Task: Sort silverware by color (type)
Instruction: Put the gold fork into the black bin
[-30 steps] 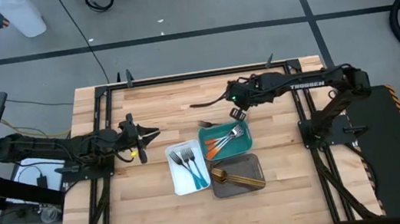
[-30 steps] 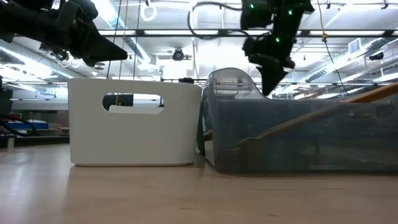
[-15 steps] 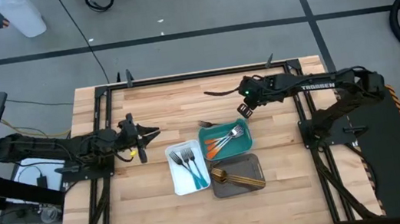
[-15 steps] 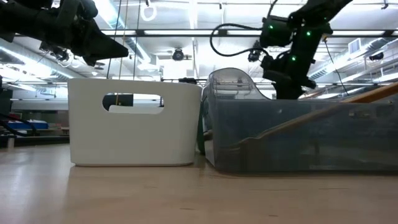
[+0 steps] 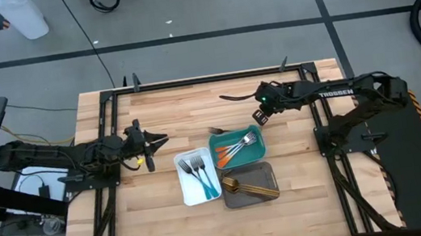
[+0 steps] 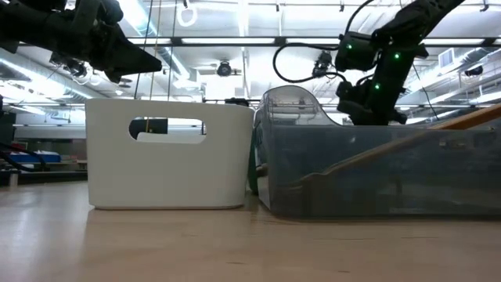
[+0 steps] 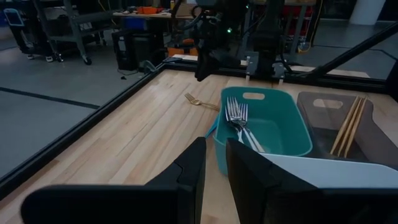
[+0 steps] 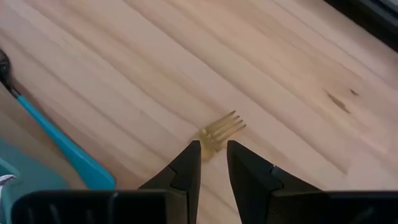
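A gold fork (image 5: 216,130) lies flat on the wood, just beyond the teal tray's far left corner. In the right wrist view its head (image 8: 222,128) shows past my fingers. My right gripper (image 5: 258,116) hangs slanting down above the teal tray's far edge, open by a narrow gap (image 8: 212,149) and holding nothing. Orange-handled forks (image 5: 235,146) lie in the teal tray (image 5: 257,146), blue-handled forks (image 5: 198,173) in the white tray (image 5: 188,193), and gold pieces (image 5: 244,185) in the grey tray (image 5: 266,177). My left gripper (image 5: 151,145) waits at the table's left, narrowly open (image 7: 214,149).
The three trays stand close together in the table's middle, toward its near side. In the low view the white tray (image 6: 168,153) and the grey tray (image 6: 376,168) block most of the table behind them. Bare wood lies on the far side around the gold fork.
My right gripper has drawn back toward the table's right edge and sunk lower over the far edge of the teal tray, rolling a little about its own line. The gap between its fingers looks the same. The forks and trays have stayed put.
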